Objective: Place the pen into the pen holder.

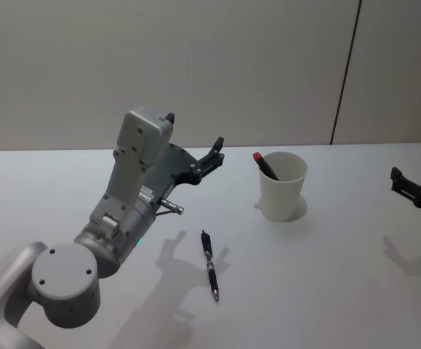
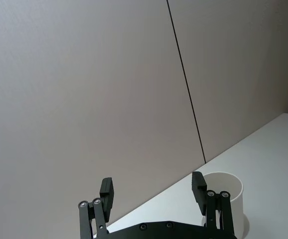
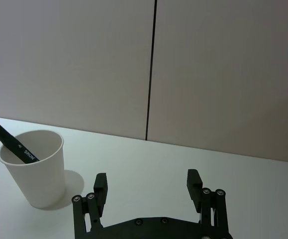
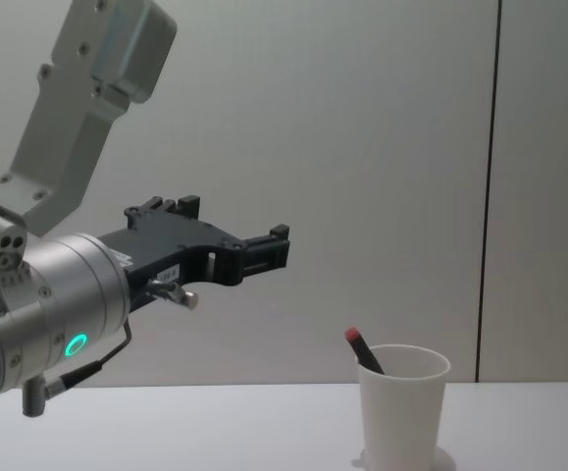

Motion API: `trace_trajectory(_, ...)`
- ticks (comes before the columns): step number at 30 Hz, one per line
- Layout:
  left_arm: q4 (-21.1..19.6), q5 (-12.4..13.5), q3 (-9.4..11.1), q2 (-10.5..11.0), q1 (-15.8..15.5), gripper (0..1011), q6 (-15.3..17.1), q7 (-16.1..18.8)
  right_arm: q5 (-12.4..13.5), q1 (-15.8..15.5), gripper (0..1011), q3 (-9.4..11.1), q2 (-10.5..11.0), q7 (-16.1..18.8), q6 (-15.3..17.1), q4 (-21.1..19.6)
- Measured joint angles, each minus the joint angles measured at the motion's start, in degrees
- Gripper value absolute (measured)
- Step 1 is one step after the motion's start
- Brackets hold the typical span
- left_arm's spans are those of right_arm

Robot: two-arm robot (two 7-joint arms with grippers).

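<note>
From the head: left gripper [image 1: 193, 132] raised above the white table [image 1: 341, 291], left of the pen holder [image 1: 283, 190], fingers spread wide with nothing between them. Pen [image 1: 265, 166] tilted inside the pen holder, red tip up over the rim on the holder's left side. Second black pen [image 1: 209, 263] flat on the table nearer the robot, apart from the holder. Right gripper [image 1: 417, 185] at the right edge, well apart from the holder. From the left wrist: left gripper [image 2: 152, 191] released and empty, aimed at the grey wall [image 2: 84, 89], the pen holder [image 2: 229, 195] just beyond one fingertip. From the right wrist: right gripper [image 3: 147, 184] likewise spread and empty above the table, pen holder [image 3: 37, 172] farther off, pen [image 3: 12, 142] leaning on its inner wall, red end clear of the rim. From the chest: left gripper [image 4: 264, 250] high over the table, up and to the left of the pen holder [image 4: 401, 407], with the pen [image 4: 364, 353] poking out.
</note>
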Motion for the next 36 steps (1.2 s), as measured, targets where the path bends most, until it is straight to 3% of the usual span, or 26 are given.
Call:
trace_trajectory(8, -0.11, -0.01, -0.03, -0.10, 0.11, 1000, 1.24, 0.05, -0.04, -0.42, 1001, 0.22, 0.26, 0.08, 0.30, -0.35)
trace_trajectory(14, -0.76, -1.00, -0.12, -0.20, 0.46, 1000, 3.94, 0.67, -0.06, -0.60, 1001, 0.30, 0.38, 0.12, 0.46, -0.52)
trace_trajectory(36, -5.96, -11.56, -1.34, 0.96, 4.88, 1000, 18.18, 7.85, -0.07, -0.84, 1001, 0.43, 0.55, 0.17, 0.64, -0.73)
